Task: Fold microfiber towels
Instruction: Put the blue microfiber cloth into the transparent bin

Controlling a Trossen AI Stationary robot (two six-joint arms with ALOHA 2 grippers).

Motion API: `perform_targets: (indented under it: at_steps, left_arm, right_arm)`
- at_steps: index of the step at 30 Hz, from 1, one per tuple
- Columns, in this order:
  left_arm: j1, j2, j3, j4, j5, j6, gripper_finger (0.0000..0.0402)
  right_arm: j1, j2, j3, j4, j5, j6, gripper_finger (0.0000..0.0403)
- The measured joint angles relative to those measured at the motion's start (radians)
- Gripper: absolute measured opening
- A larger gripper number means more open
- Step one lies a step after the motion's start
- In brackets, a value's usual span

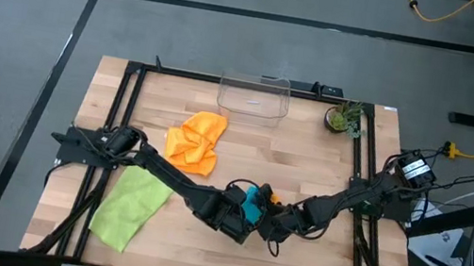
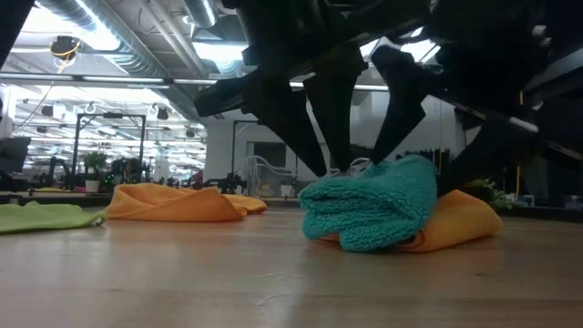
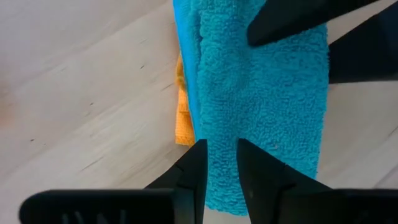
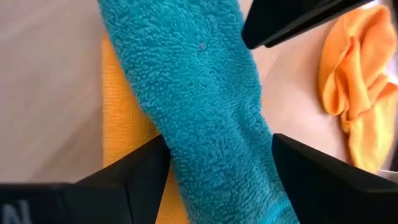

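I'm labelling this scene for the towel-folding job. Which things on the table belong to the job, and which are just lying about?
Part of the job:
- teal towel, folded, under both end effectors
- folded orange towel, beneath the teal one
- crumpled orange towel, mid-table
- lime green towel, on the left arm's side

Just lying about:
- clear plastic bin, at the far edge
- small potted plant, beside the bin

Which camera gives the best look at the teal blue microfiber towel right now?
The low view: the teal blue microfiber towel shows whole, folded thick atop a folded orange towel. Both wrist views show only its nap close up. In the high view the arms hide most of it.
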Motion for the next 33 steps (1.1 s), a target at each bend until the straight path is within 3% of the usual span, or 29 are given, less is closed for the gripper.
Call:
perform_targets:
  at_steps: [12, 23, 28, 33]
  left_arm:
    - [-0.002, -0.001, 0.0, -0.007, 0.017, 0.001, 0.0078]
    - [-0.023, -0.031, 0.0, -0.009, 0.015, 0.001, 0.0078]
    - [-0.04, -0.068, 0.001, -0.004, 0.013, -0.001, 0.0078]
    - [-0.054, -0.121, 0.001, -0.012, -0.004, 0.0, 0.0078]
  right_arm:
    - [-0.022, 0.041, 0.0, 0.075, -0.02, -0.107, 0.0273]
    - [-0.021, 0.052, 0.001, 0.083, -0.037, -0.106, 0.0226]
    - [-0.029, 0.084, 0.001, 0.093, -0.094, -0.104, 0.0192]
    - [-0.031, 0.108, 0.002, 0.107, -0.057, -0.103, 0.0154]
